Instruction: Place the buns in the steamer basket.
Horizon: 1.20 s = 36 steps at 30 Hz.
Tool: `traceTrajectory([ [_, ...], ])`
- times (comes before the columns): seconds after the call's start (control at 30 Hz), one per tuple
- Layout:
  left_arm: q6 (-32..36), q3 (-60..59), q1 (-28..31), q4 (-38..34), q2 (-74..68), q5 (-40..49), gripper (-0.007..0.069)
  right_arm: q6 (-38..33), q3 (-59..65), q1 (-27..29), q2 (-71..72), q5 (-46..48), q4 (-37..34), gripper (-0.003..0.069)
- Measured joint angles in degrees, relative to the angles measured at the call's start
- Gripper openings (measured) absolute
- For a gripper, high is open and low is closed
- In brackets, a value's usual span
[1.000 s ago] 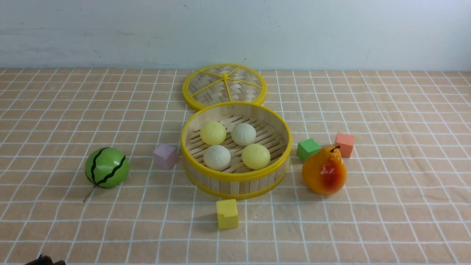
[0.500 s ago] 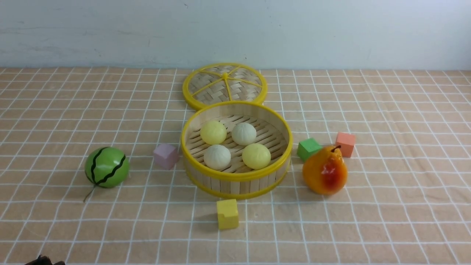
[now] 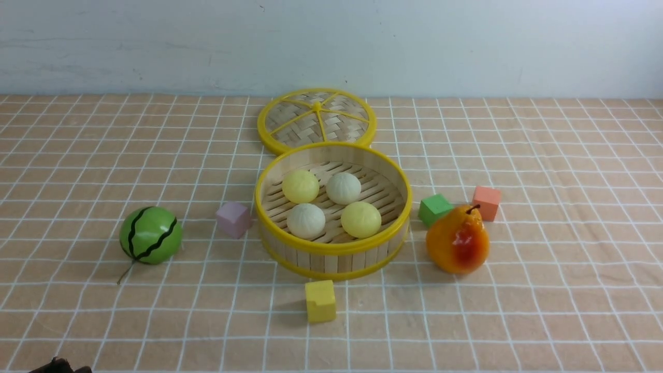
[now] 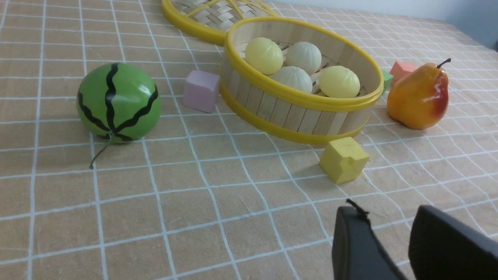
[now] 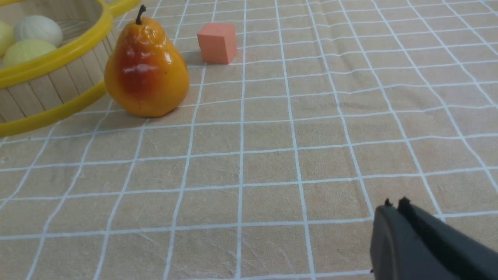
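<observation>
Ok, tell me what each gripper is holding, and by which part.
Nothing. The left gripper stands open and empty; the right gripper is shut on nothing.

Probably a lab test bench: checked tablecloth (image 3: 544, 290), bare wall (image 3: 466, 46), toy pear (image 3: 458, 241) and foam cubes (image 3: 320, 300).

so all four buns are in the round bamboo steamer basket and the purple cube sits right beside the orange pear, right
Not quite. The four buns do lie in the round bamboo steamer basket, but the small purple cube sits on the basket's other side, toward the green striped watermelon ball. Beside the orange pear is the green cube. The front view shows this.
</observation>
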State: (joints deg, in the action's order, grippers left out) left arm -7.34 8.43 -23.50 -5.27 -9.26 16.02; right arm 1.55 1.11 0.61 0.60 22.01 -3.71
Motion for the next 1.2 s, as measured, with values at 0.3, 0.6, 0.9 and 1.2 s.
traceTrajectory([
  [0.3, -6.11, -0.12, 13.56, 2.13, 5.51, 1.19, 0.0098, 0.14, 0.00, 0.00, 0.00, 0.00, 0.00, 0.0008],
  [0.6, -7.22, -9.71, 19.70, -1.98, 9.87, 5.07, -0.0013, 0.19, 0.00, 0.00, 0.05, 0.05, 0.00, 0.0013],
  [0.9, -7.56, -10.14, 19.74, -2.79, 9.87, 5.99, -0.0013, 0.19, 0.00, 0.00, 0.05, 0.05, 0.00, 0.0025],
  [1.2, -7.56, -10.19, 19.74, -2.86, 9.87, 5.96, -0.0013, 0.19, 0.00, 0.00, 0.05, 0.05, 0.00, 0.0036],
])
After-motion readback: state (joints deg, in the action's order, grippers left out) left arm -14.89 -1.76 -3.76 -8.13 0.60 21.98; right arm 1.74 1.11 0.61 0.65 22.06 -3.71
